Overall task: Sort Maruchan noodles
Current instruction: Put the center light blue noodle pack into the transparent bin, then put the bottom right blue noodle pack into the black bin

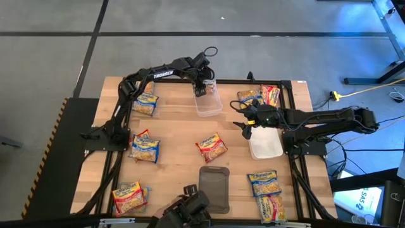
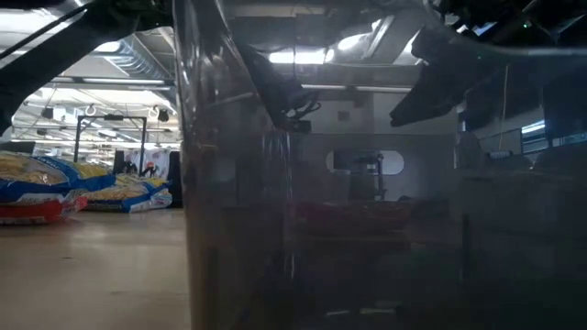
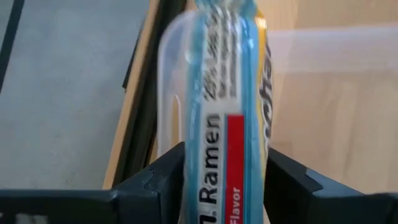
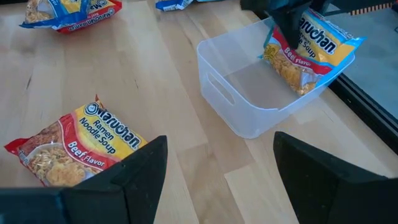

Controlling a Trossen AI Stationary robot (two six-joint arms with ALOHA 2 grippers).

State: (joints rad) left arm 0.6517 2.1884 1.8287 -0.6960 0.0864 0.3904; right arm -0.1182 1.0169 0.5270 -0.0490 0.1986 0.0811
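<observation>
Over the far middle of the wooden surface (image 1: pixel 180 136), the left gripper (image 1: pixel 202 89) has its jaws clamped on a crinkly yellow Maruchan packet with a blue edge and red Beef label (image 4: pixel 309 53), held on edge above the clear plastic tub (image 4: pixel 249 93). In the right wrist view the packet's lower corner dips inside the tub's far wall; whether it touches the floor of the tub cannot be told. The left wrist view shows only the packet's edge between the dark fingers (image 3: pixel 163 180), its top cut off.

The right gripper (image 1: pixel 247 128) hangs with jaws apart near the white tray (image 1: pixel 266 143), to the right of the tub and a red-banded beef packet (image 4: pixel 78 146) lying flat mid-surface.

Other packets lie scattered: two at the far right corner (image 1: pixel 259 96), two at the near right (image 1: pixel 266 193), two at the near left (image 1: pixel 128 196), two at the middle left (image 1: pixel 145 147) and two at the far left (image 1: pixel 146 104), partly under the left arm. A dark grey tray (image 1: pixel 215 187) sits near the front edge, partly hidden by a camera mount.

The low view is mostly blocked by a dim translucent wall; only blue-edged packets (image 2: pixel 55 188) and a red one show at its left.
</observation>
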